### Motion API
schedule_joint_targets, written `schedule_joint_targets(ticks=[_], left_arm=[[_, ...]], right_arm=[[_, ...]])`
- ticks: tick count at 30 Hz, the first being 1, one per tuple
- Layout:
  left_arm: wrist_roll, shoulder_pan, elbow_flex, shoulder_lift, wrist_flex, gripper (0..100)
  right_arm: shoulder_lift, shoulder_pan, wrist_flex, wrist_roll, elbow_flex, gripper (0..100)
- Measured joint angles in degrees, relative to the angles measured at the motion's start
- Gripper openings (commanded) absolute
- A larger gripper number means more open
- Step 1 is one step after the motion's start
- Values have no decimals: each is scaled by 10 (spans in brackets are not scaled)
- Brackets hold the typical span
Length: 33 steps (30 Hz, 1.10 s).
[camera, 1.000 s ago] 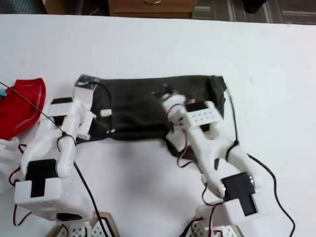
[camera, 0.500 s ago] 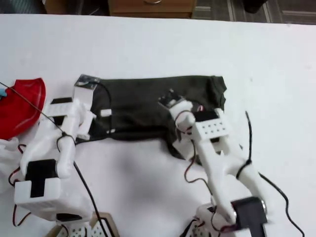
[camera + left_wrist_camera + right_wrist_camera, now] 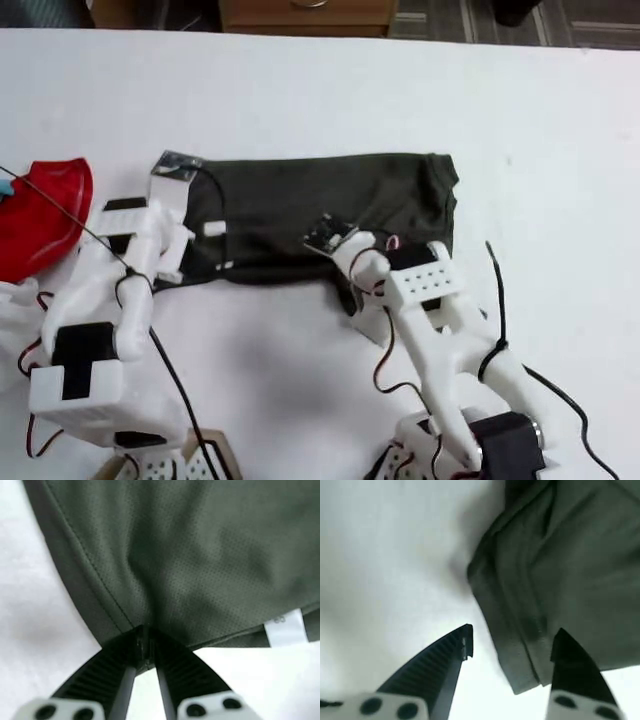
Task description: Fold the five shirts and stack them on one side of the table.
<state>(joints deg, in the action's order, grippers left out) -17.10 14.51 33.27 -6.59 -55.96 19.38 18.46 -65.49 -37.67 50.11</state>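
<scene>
Dark green shirt (image 3: pixel 300 200) folded into a long band, flat at the middle of the white desk (image 3: pixel 300 90). Left tool (image 3: pixel 145 640) clamped on its near left edge. Right tool (image 3: pixel 514 632) spread wide over a flap at the near edge, right of middle. Red garment (image 3: pixel 45 210) at the left edge.

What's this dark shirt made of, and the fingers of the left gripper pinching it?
Dark shirt: looks like a thin synthetic sports knit with a matte finish, going by the fine pinhole mesh texture and stitched hem. The exact fibre isn't clear. Left gripper fingers: black, probably moulded or printed plastic, with ribbed inner faces.
</scene>
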Motion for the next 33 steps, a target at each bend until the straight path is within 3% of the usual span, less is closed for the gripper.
schedule_joint_targets(ticks=[9,15,17,20,22,30,33], left_arm=[[0,0,0,0,0,26],[0,0,0,0,0,26],[0,0,0,0,0,26],[0,0,0,0,0,26],[0,0,0,0,0,26],[0,0,0,0,0,26],[0,0,0,0,0,26]], right_arm=[[-3,-31,80,-28,47,251],[-85,-32,105,-28,29,246],[-108,-34,91,-28,4,191],[-130,-38,87,-28,-19,5],[-137,-40,91,-28,-32,46],[-151,-90,69,-28,-79,18],[-151,-113,27,-61,-122,18]])
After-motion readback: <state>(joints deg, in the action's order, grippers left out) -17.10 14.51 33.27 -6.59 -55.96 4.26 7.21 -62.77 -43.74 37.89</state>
